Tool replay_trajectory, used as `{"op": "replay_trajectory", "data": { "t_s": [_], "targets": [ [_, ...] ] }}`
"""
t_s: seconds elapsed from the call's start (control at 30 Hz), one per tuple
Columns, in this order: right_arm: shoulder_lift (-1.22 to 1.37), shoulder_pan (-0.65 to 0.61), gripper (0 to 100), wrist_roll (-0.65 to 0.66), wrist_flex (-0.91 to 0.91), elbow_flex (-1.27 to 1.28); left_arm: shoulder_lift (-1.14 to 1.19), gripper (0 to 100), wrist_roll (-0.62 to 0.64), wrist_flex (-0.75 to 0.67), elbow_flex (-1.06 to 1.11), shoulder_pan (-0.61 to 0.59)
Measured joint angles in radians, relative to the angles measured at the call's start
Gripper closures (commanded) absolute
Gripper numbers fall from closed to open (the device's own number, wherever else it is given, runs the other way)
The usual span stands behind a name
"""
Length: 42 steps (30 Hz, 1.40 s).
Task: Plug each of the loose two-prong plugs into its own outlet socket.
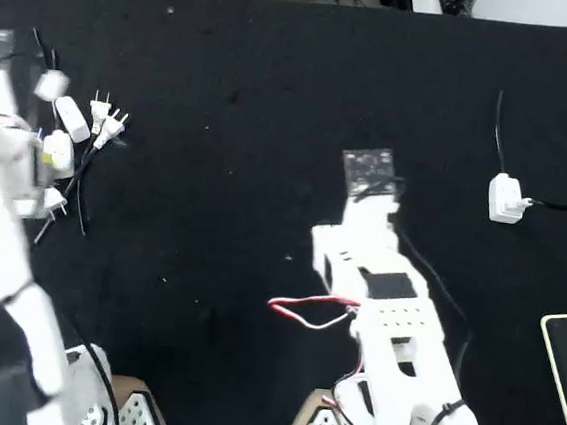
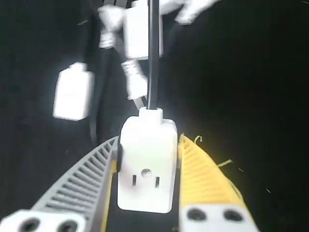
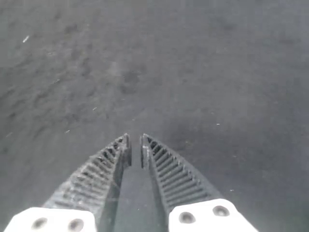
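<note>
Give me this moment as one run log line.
left gripper: shut on outlet socket | right gripper: shut, holding nothing, above table | loose plugs: lying unplugged beside left arm

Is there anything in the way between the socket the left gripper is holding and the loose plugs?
Only its own black cord. It runs from the outlet socket, held in the left gripper, straight across the heap with the loose plugs ahead. Nothing else visible stands between them.
</note>
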Motion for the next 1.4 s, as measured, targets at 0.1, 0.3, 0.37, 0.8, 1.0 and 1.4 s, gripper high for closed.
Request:
{"op": "replay_trajectory", "data": {
  "t_s": [0.1, 0.3, 0.37, 0.8, 1.0, 1.4],
  "targets": [
    [0.000, 0.031, 96.6, -0.008, -0.008, 0.000, -0.078, 97, -0.002, 0.000, 0.046, 0.124],
    [0.000, 0.032, 96.6, -0.009, -0.008, 0.000, -0.137, 97, -0.003, -0.031, 0.164, 0.379],
    [0.000, 0.032, 96.6, -0.009, -0.008, 0.000, -0.133, 97, -0.003, -0.091, 0.244, 0.445],
    [0.000, 0.032, 96.6, -0.009, -0.008, 0.000, -0.078, 76, 0.186, -0.664, 0.701, 0.641],
    [0.000, 0.032, 96.6, -0.009, -0.008, 0.000, -0.078, 78, 0.249, -0.658, 0.704, 0.591],
    [0.000, 0.032, 96.6, -0.009, -0.008, 0.000, -0.069, 78, 0.086, -0.654, 0.732, 0.417]
  ]
}}
